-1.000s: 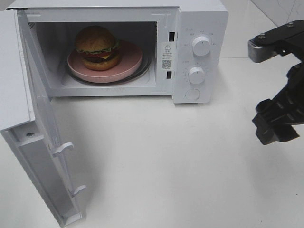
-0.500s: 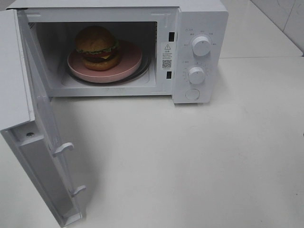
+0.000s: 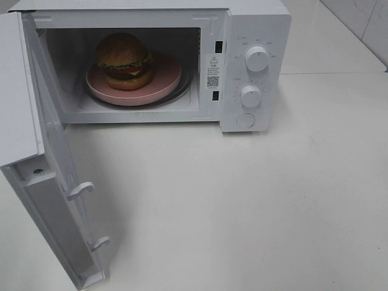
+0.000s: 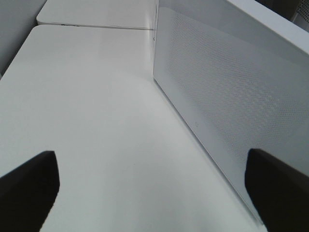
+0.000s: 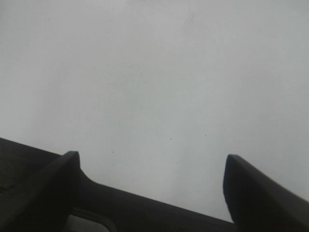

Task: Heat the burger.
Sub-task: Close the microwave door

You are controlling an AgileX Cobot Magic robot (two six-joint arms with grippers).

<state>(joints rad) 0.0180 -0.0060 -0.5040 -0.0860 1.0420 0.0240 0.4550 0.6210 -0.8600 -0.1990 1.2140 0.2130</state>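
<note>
The burger (image 3: 124,60) stands on a round pink plate (image 3: 165,79) inside the white microwave (image 3: 254,24), whose door (image 3: 36,170) hangs wide open to the left. Neither arm shows in the exterior high view. In the left wrist view my left gripper (image 4: 152,186) is open over bare table, close beside the perforated outer face of the microwave door (image 4: 231,96). In the right wrist view my right gripper (image 5: 152,181) is open above plain white table with nothing between its fingers.
Two white knobs (image 3: 257,59) (image 3: 250,96) and a round button (image 3: 245,120) sit on the microwave's right panel. White table (image 3: 242,212) stretches in front of the microwave. A seam between two table tops (image 4: 91,26) runs beyond the door.
My right arm, seen at the right edge a second ago, has left the exterior high view. The burger, plate and door have not moved.
</note>
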